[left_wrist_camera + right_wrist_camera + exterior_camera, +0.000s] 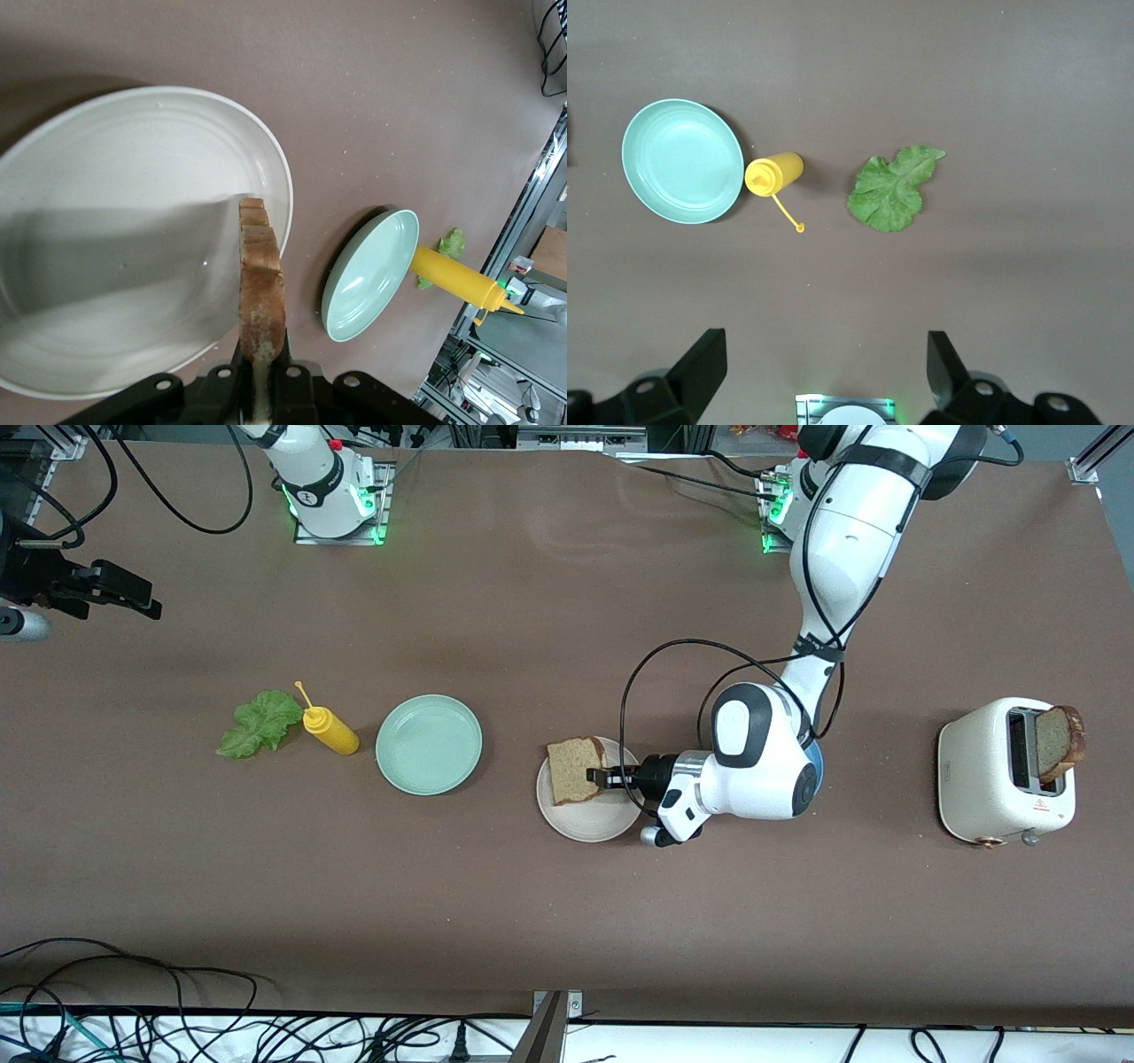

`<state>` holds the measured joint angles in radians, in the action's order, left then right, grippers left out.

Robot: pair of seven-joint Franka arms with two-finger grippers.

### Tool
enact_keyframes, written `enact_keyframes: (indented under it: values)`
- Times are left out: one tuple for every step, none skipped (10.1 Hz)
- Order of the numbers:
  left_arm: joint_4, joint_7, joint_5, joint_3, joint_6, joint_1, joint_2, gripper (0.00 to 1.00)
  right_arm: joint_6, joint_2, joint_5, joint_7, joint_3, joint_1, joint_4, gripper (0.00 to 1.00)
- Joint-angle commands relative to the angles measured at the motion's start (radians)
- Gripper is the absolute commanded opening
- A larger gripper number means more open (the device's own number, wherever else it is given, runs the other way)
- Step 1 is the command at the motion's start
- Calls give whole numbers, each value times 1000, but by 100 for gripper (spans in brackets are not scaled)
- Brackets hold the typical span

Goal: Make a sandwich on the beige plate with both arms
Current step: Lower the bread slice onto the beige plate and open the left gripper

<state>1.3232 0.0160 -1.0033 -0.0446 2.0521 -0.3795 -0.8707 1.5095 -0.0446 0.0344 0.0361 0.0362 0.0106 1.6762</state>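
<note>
My left gripper (611, 778) is shut on one edge of a brown bread slice (574, 769) and holds it roughly level over the beige plate (589, 819). In the left wrist view the slice (261, 283) shows edge-on between the fingers (297, 381), above the plate (106, 248). A second bread slice (1059, 742) stands in the toaster (983, 779). The lettuce leaf (260, 723) lies flat on the table toward the right arm's end. My right gripper (826, 363) hangs open and empty high above the table, with the lettuce (893, 188) in its view.
A yellow mustard bottle (330, 731) lies between the lettuce and a mint green plate (429, 744). A blue plate (816, 766) is mostly hidden under the left arm. Cables lie along the table edge nearest the front camera.
</note>
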Motion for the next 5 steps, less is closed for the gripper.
enact_keyframes:
  values:
    - [-36,-69,-35,12,-1,2,-30,90,-8,11,-2,-5,1,5,-12,100]
    - [-36,-83,-34,14,-1,8,-30,100,-5,12,-5,-5,1,5,-10,100]
    - [-33,-85,-29,15,-1,10,-30,100,-2,29,-10,-5,1,3,-12,100]
    - [-32,-84,-26,17,-1,17,-30,100,3,40,-13,-5,1,3,-13,100]
    - [-32,-82,-21,17,-3,31,-27,100,5,54,-16,-1,-1,3,-18,100]
